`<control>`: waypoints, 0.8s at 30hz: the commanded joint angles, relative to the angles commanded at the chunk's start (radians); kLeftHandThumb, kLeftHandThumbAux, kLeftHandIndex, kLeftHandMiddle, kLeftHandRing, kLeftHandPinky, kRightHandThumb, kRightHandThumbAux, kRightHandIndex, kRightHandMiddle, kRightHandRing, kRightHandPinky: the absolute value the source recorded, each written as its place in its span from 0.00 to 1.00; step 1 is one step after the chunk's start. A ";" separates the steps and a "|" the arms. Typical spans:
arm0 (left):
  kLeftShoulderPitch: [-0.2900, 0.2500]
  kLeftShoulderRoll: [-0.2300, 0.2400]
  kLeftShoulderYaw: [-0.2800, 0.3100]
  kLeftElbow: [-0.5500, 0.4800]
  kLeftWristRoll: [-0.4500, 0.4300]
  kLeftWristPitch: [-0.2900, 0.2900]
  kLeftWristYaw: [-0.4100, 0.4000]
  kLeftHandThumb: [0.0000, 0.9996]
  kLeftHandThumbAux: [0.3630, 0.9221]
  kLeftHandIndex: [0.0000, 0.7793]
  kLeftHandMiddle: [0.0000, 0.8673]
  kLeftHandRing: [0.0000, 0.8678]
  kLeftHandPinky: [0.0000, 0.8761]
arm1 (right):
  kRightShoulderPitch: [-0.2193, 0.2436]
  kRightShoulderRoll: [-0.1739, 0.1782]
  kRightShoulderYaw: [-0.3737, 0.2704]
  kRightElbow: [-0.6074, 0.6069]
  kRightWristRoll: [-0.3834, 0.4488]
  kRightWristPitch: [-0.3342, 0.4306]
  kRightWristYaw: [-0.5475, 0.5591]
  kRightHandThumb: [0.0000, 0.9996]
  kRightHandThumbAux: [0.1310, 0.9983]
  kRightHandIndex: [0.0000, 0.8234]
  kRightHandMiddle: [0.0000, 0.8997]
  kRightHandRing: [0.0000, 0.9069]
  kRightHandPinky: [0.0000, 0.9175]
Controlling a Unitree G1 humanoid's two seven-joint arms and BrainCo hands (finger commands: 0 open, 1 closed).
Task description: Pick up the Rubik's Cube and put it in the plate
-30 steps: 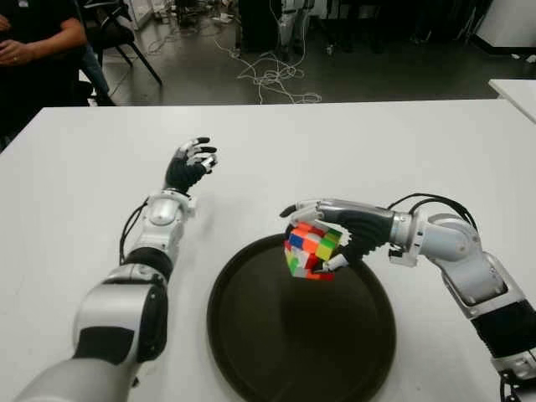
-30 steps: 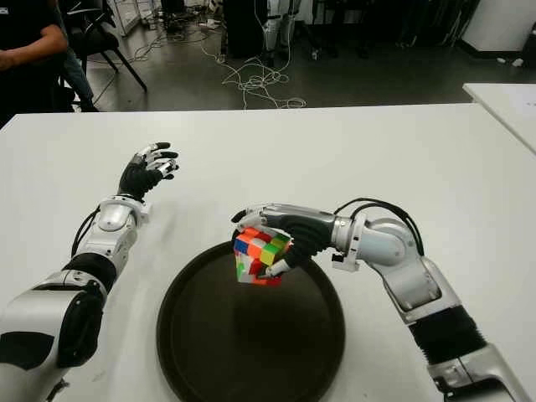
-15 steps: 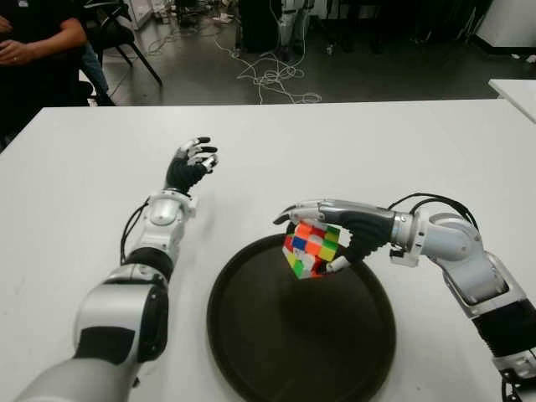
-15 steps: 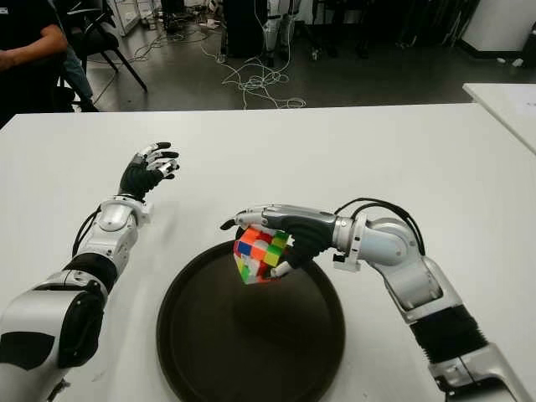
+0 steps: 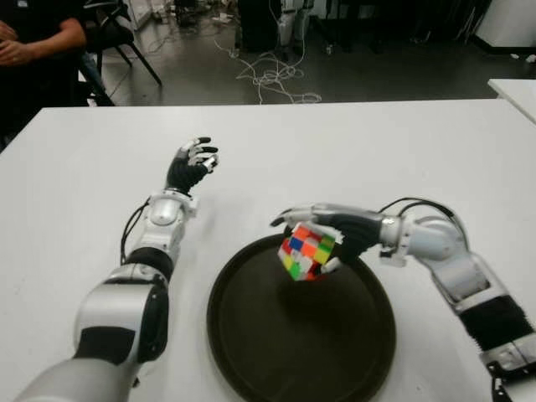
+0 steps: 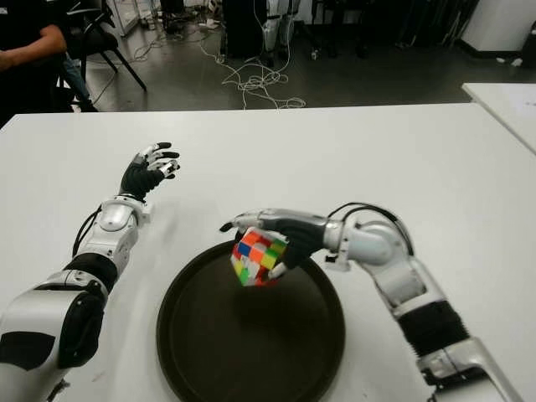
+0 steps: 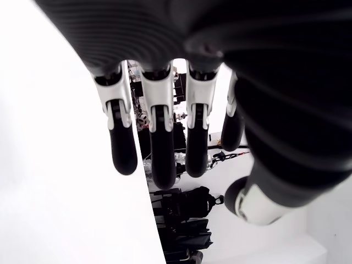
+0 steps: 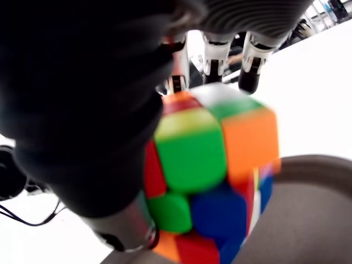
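Note:
The Rubik's Cube (image 5: 306, 251) hangs tilted just above the far rim of the round dark plate (image 5: 301, 352), which lies on the white table (image 5: 377, 142) near its front edge. My right hand (image 5: 331, 230) reaches in from the right and holds the cube. Its fingers (image 5: 293, 216) stretch over the top and the thumb presses from below. In the right wrist view the cube (image 8: 214, 165) sits against the palm with the plate's rim (image 8: 313, 176) beneath it. My left hand (image 5: 191, 163) shows on the table to the far left of the plate, its fingers (image 7: 157, 148) relaxed and holding nothing.
A person (image 5: 38, 42) sits beyond the table's far left corner beside a black chair (image 5: 117, 33). Cables (image 5: 272, 75) lie on the floor behind the table. A second white table (image 5: 515, 88) shows at the right edge.
My right hand has shifted a little to the left over the plate with the cube. Its fingers have straightened from a wrap to a looser hold, and the cube has tilted. The left arm has not moved.

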 joint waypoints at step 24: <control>0.000 -0.005 -0.001 -0.002 -0.001 -0.002 0.013 0.19 0.67 0.28 0.36 0.39 0.39 | -0.017 0.009 0.033 0.034 -0.075 0.010 -0.038 0.00 0.89 0.09 0.12 0.10 0.11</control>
